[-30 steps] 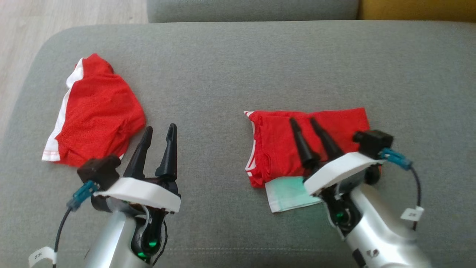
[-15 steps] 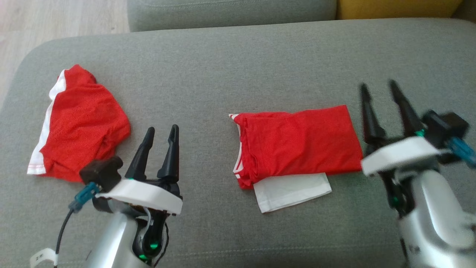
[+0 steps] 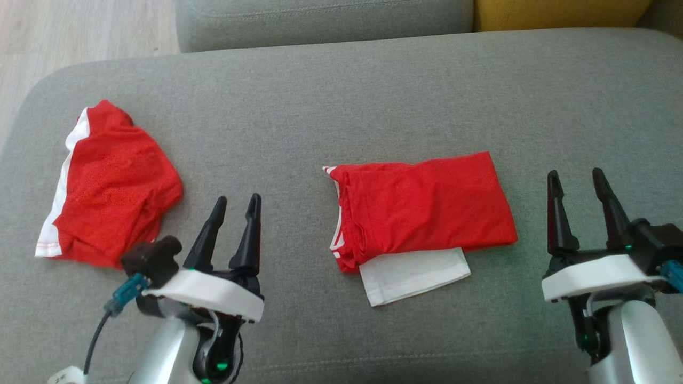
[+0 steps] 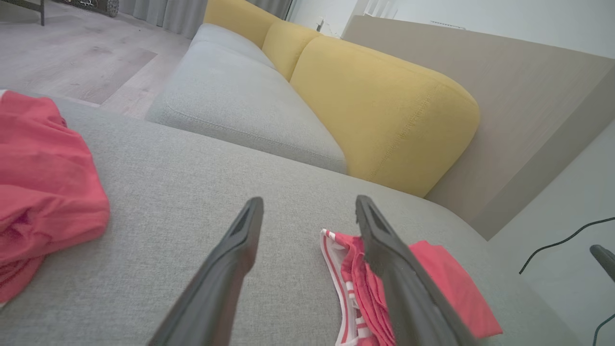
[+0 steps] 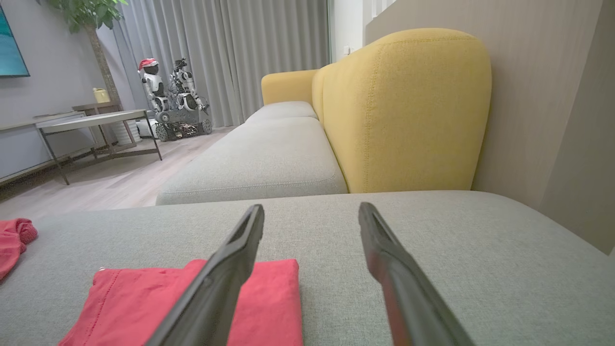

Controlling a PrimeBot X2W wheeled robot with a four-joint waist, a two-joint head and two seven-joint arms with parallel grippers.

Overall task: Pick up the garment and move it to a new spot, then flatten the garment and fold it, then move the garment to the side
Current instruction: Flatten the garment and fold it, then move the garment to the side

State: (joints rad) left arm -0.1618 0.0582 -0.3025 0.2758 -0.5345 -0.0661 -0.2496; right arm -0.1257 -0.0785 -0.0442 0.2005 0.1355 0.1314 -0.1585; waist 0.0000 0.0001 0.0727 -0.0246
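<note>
A folded red garment [image 3: 424, 205] with a white flap at its near edge lies on the grey cushion [image 3: 341, 96], centre right; it also shows as the garment [image 4: 432, 288] and the garment [image 5: 269, 298] in the wrist views. My right gripper [image 3: 576, 181] stands open just right of it, not touching. Open and empty, my left gripper [image 3: 236, 205] hovers left of the folded garment. A second red garment [image 3: 109, 184] with white trim lies crumpled at the far left, seen as the crumpled garment [image 4: 38, 182] in the left wrist view.
Behind the cushion sit a grey sofa seat [image 5: 259, 163] and a yellow backrest [image 5: 408, 110]. The wooden floor [image 3: 80, 26] drops off at the far left. A low table [image 5: 91, 125] and other robots [image 5: 173, 96] stand across the room. A cable [image 4: 557, 245] lies to the right.
My right gripper lifted off the folded garment and drew back to its right side, then came nearer. The head camera shifted, so the scene slid left. My left gripper stays about where it was.
</note>
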